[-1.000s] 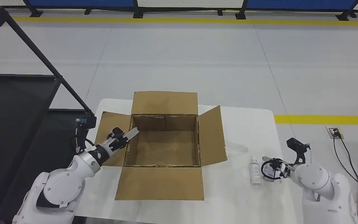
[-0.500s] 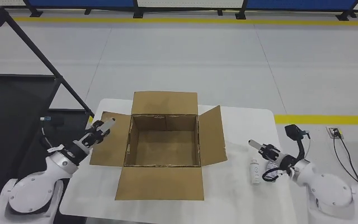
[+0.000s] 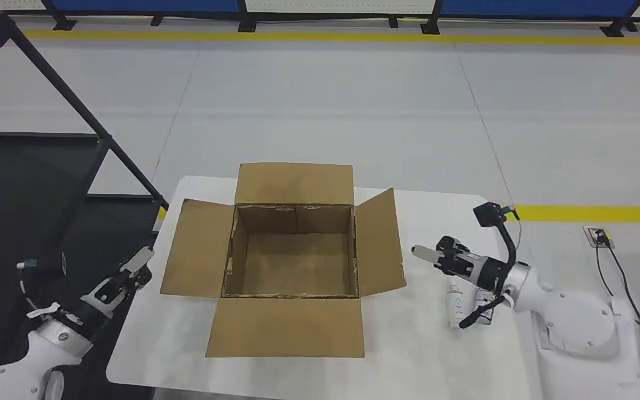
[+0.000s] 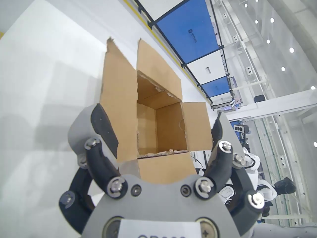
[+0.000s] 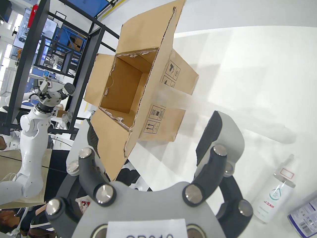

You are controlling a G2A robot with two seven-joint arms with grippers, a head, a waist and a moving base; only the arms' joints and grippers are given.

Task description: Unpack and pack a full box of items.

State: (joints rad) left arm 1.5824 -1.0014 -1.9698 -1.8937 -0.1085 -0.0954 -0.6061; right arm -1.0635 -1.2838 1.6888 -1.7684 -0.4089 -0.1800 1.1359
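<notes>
At the middle of the white table [image 3: 440,215] sits the cardboard box [image 3: 296,265], all four flaps folded out and its inside bare. The right gripper [image 3: 421,251], fingers spread around nothing, hangs just beside the right flap's outer edge. It is above a white bottle [image 3: 455,305] on the open strip of table, with a can [image 5: 304,215] near the bottle. The left gripper [image 3: 140,262], also spread and empty, is at the table's left edge, a small gap from the left flap. Since a second ago the left arm has drawn back from the box, and the right has swung in toward it.
</notes>
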